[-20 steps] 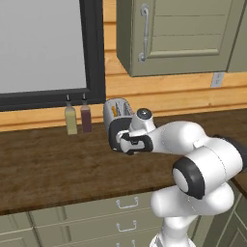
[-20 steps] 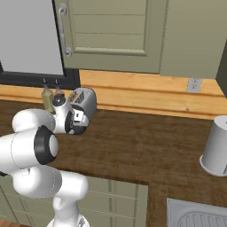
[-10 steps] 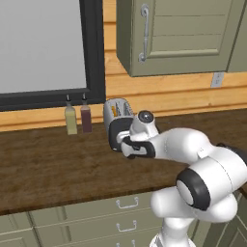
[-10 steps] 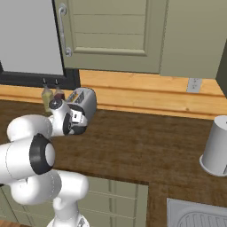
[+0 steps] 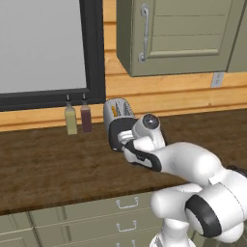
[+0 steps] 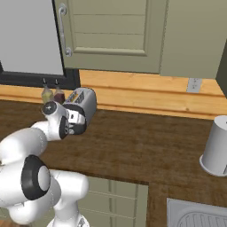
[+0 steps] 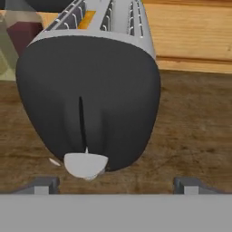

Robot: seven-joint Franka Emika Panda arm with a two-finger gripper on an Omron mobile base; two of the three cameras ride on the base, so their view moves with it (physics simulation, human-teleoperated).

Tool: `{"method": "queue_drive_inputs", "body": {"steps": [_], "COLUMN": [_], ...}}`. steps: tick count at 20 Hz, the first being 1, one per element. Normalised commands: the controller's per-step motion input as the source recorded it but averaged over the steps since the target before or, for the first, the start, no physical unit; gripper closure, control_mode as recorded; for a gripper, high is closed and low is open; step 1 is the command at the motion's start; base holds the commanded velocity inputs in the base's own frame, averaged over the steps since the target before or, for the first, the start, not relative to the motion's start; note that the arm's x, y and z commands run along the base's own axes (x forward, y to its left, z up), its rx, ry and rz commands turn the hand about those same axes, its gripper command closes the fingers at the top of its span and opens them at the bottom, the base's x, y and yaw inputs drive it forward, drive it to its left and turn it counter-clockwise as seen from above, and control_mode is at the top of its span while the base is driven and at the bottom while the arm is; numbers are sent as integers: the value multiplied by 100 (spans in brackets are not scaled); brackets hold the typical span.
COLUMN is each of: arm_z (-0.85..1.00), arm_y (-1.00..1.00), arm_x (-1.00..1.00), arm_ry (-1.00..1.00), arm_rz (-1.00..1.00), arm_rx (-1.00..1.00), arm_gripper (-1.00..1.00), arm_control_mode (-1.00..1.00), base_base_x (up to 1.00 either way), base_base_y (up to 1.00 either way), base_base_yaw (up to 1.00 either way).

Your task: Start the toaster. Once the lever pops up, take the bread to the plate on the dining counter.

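The silver toaster [image 5: 118,110] stands at the back of a dark wood counter, also seen from the other side [image 6: 87,103]. In one of its slots sits the bread [image 7: 86,19], showing only as an orange-brown edge [image 5: 114,111]. The hand view is filled by the toaster's black front panel [image 7: 118,95], where the grey-white lever [image 7: 86,164] sits at the low end of its slot. My gripper [image 7: 116,183] is open right in front of the panel, fingertips [image 7: 43,184] spread wide to either side [image 5: 123,140] [image 6: 74,122]. The plate and the dining counter are out of view.
Two slim bottles [image 5: 78,118] [image 6: 52,94] stand just left of the toaster against the wall. A grey-white canister [image 6: 216,146] stands at the counter's right, and a sink [image 6: 199,216] lies at the lower right. Wall cabinets [image 5: 178,34] hang above.
The hand stays at the toaster's front panel. The arm behind it has swung, its elbow moving lower and further right in the left base view.
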Motion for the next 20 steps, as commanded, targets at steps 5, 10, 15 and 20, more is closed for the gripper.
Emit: {"method": "queue_drive_inputs", "body": {"steps": [5,10,15,20], "arm_z": [50,60,55,50], "arm_y": [1,11,15,16], "arm_x": [0,0,0,0], "arm_ry": [-20,-18,-13,-5], "arm_rz": [0,0,0,0], "arm_rx": [0,0,0,0], "arm_gripper": [-100,-100,-100,-100], "arm_control_mode": [-100,-100,-100,-100], "base_base_x": [0,0,0,0], "base_base_y": [0,0,0,0], "base_base_yaw": [0,0,0,0]}}
